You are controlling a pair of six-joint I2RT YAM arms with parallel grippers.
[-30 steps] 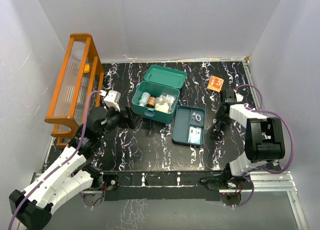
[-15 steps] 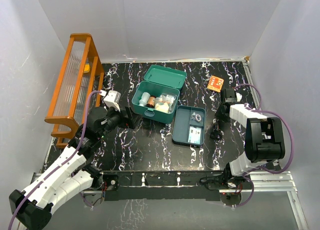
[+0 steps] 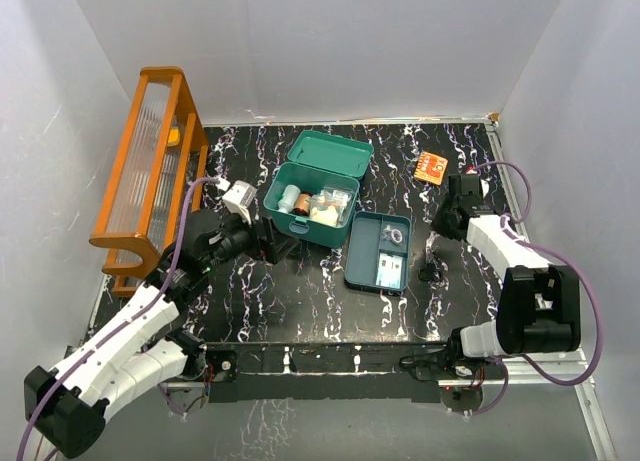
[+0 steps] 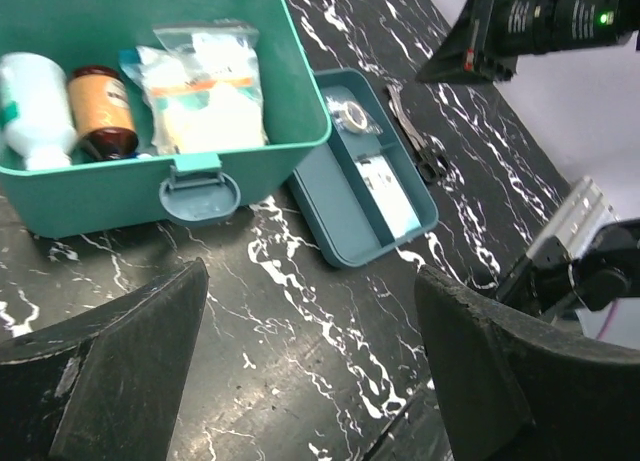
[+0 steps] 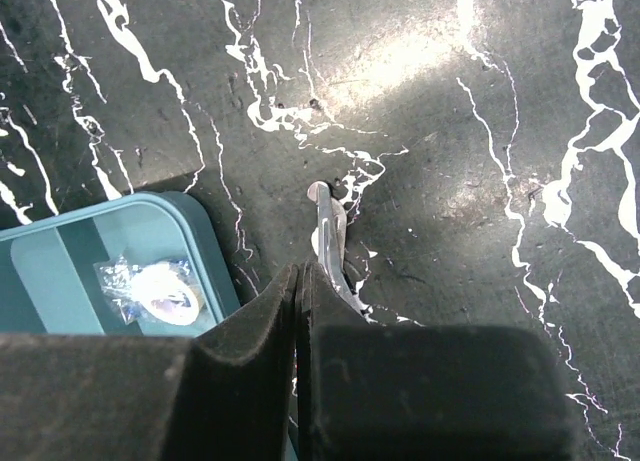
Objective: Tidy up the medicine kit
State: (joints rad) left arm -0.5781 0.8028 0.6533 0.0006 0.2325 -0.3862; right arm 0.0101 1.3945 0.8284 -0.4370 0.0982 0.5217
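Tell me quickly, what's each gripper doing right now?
Left gripper: open, holding nothing.
Right gripper: shut; it is not pinching the thin metal tool under its tips.

A black bench (image 3: pixel 300 301) veined with white marble streaks is boxed in by plain white walls (image 3: pixel 330 41) at the back and both sides. An orange wooden rack (image 3: pixel 150 161) with ribbed clear panels stands along its left edge. Light glares softly off the bench top.
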